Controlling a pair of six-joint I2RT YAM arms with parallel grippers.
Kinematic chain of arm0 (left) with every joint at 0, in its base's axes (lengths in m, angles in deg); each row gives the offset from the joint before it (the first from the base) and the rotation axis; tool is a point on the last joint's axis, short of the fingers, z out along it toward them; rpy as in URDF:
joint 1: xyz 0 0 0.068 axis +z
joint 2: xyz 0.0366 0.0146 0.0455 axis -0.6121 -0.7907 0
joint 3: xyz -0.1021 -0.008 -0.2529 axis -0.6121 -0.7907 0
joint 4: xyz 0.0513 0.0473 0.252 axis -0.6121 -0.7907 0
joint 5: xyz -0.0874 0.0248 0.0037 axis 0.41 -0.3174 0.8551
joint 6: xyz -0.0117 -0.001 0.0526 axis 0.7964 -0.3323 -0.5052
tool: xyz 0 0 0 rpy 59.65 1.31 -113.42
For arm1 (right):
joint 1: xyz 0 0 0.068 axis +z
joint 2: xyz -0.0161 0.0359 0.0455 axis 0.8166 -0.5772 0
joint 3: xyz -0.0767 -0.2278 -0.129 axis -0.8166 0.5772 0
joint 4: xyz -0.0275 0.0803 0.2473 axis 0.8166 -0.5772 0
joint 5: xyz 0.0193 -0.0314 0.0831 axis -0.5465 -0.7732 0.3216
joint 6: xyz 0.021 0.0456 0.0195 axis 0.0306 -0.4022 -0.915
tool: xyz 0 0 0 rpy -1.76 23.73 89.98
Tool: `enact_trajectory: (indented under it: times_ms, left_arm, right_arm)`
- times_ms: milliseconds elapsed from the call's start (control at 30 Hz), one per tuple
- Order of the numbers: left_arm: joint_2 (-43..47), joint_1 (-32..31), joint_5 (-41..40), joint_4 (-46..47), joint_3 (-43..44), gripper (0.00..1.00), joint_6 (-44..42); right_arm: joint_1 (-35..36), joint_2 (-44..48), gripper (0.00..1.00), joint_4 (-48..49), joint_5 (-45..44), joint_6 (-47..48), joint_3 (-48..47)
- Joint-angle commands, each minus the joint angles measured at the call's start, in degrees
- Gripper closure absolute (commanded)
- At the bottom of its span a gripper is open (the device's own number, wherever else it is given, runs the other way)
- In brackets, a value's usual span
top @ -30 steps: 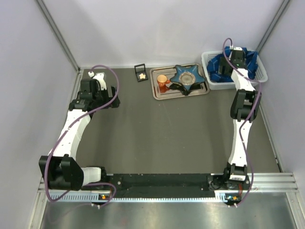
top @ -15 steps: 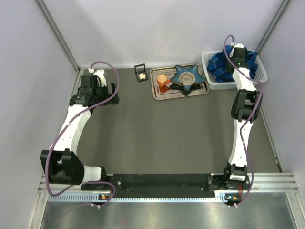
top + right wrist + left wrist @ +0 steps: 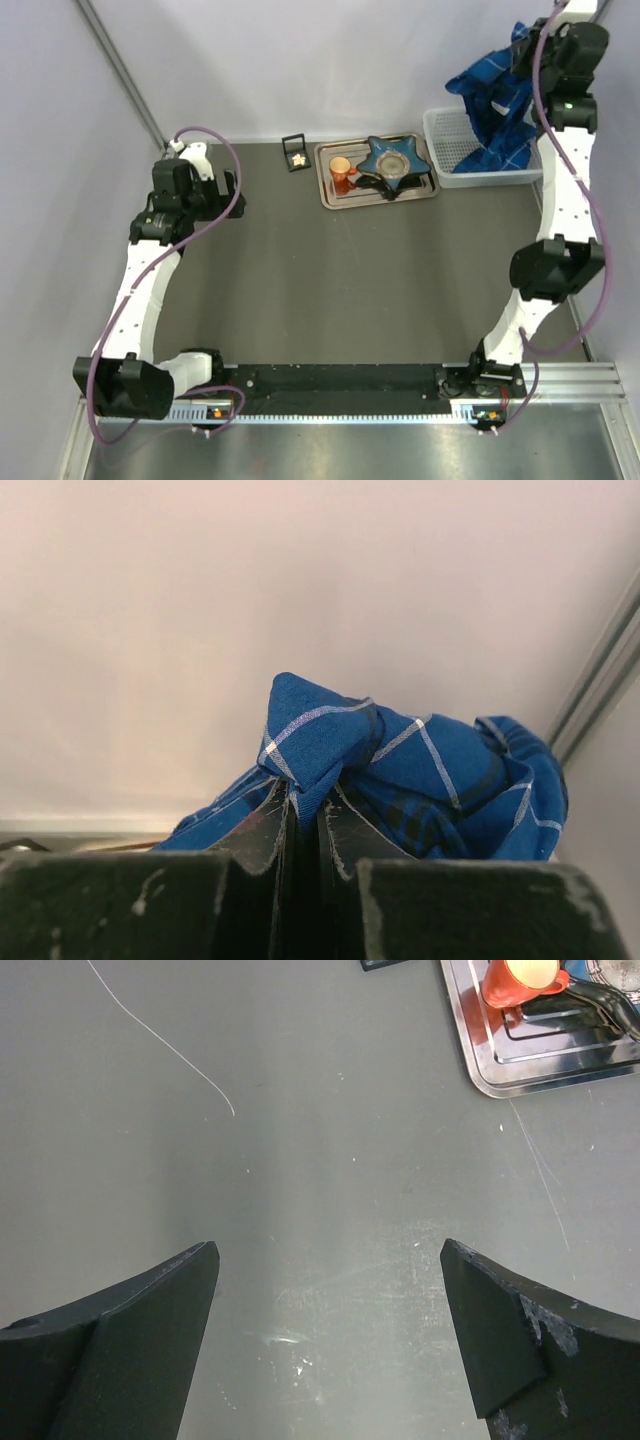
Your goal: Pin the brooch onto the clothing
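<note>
Wall [image 3: 300,580]; shirt [image 3: 425,765] seemingly in right gripper [image 3: 305,805]

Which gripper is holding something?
The right gripper, jaws shut on the plaid shirt hanging over the white basket; the left gripper is open and empty over the table.

shirt [image 3: 497,108]: woven cloth | tray [image 3: 328,196]: shiny metal | table [image 3: 350,290]: matt

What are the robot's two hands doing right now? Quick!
Left gripper: open, holding nothing.
Right gripper: closed on the blue plaid shirt, which hangs over the basket.
</note>
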Motion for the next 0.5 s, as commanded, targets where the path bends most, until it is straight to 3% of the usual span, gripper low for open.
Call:
enact_trajectory:
  times_ms: [0,200,467]
  left_arm:
    - [2.4,0.22,-0.01,-0.32,3.07,0.01,0.8]
    - [3.72,0.22,0.6,-1.82,4.92,0.01,1.32]
    - [5.39,0.22,2.18,-2.43,5.71,0.01,2.99]
  right_arm:
    - [0.1,8.2,1.0,3.12,6.44,-7.26,-1.25]
    - [4.05,17.0,1.0,5.75,8.39,-8.6,-1.43]
    - [15.2,25.61,1.0,8.75,6.98,-9.48,-5.55]
